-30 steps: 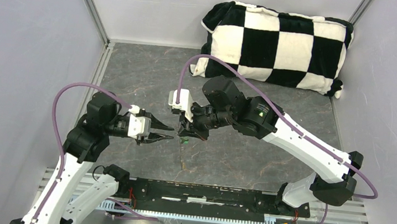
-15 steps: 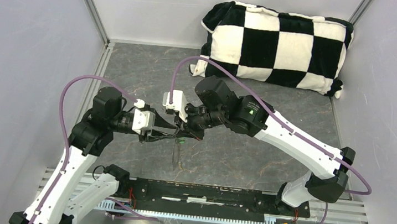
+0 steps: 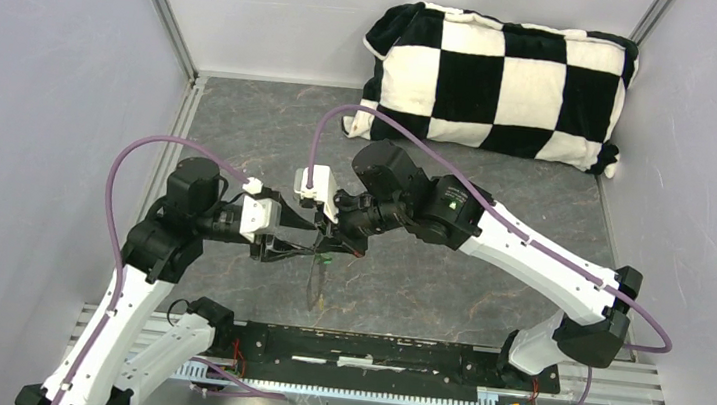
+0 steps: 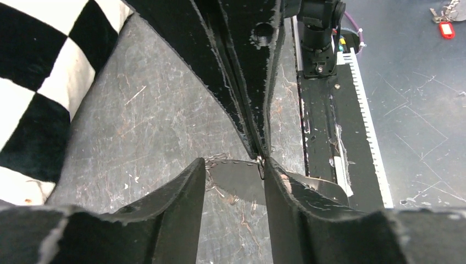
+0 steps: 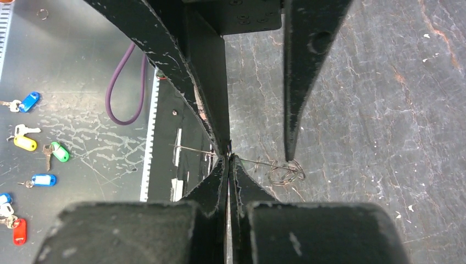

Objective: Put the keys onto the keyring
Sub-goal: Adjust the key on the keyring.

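Since a second ago the left arm has swung in. The left gripper [image 4: 235, 165] now meets the right gripper [image 5: 228, 159] above the worktop [image 3: 446, 292], and the right one sits slightly further left. The left gripper's jaws stand apart, straddling the right fingertips and holding nothing. The right gripper is pinched on the keyring [image 3: 315, 283] wire. From above, the keyring shows as a narrow sliver, its long axis pointing toward the arm bases. The green key [image 3: 326, 256] lies on the metal surface.
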